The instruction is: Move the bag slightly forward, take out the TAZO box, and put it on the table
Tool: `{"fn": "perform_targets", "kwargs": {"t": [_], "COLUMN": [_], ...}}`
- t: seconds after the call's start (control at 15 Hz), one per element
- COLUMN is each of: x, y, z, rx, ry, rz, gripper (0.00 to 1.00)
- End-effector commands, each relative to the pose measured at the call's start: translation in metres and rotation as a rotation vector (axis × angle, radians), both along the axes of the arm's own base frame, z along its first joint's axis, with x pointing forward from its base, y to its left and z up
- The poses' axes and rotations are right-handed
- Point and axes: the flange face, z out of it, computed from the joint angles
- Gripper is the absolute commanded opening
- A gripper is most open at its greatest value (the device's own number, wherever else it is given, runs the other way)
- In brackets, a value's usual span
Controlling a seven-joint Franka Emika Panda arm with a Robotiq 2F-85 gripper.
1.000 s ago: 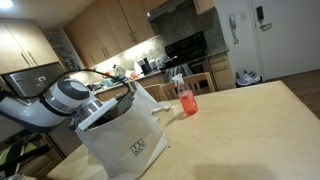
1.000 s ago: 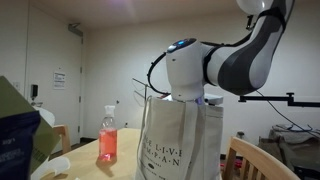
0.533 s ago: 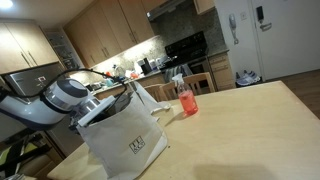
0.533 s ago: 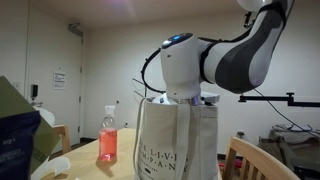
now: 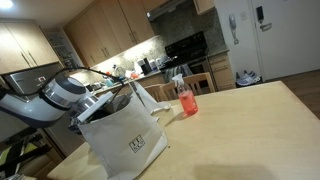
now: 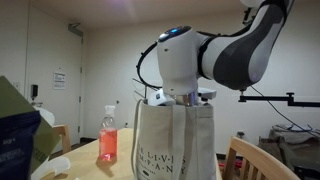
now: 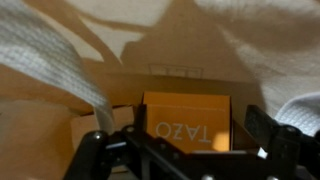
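The white canvas bag [image 5: 125,140] [image 6: 175,150] stands upright on the tan table [image 5: 240,120]. My gripper [image 7: 185,142] reaches down through the bag's mouth; in both exterior views its fingers are hidden behind the bag's rim. Inside, the wrist view shows the orange TAZO box [image 7: 188,115] lying on the bag's bottom with its white lettering upside down. The jaws stand wide open, one dark finger [image 7: 268,132] to each side of the box, and I cannot tell whether they touch it. A white bag handle [image 7: 60,70] crosses the left of this view.
A red-pink spray bottle [image 5: 187,101] [image 6: 108,140] stands on the table behind the bag. A dark blue bag [image 6: 18,130] and a green box sit close to the camera. A wooden chair back [image 6: 250,160] rises beside the bag. Kitchen counters lie beyond the table.
The arm has shifted sideways above the bag and risen a little. The jaws have stayed open.
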Motion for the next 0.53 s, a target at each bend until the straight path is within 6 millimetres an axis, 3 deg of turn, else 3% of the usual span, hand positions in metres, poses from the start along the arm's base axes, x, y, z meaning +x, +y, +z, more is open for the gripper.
{"fn": "perform_targets", "kwargs": {"t": [0.0,0.47], "x": [0.0043,0.0129], "y": [0.0018,0.0023], "z": [0.0083,0.0022], "rx": [-0.031,-0.034], "ry": [-0.012,-0.008], "rz": [0.014,0.038], "gripper": [1.0,1.0]}}
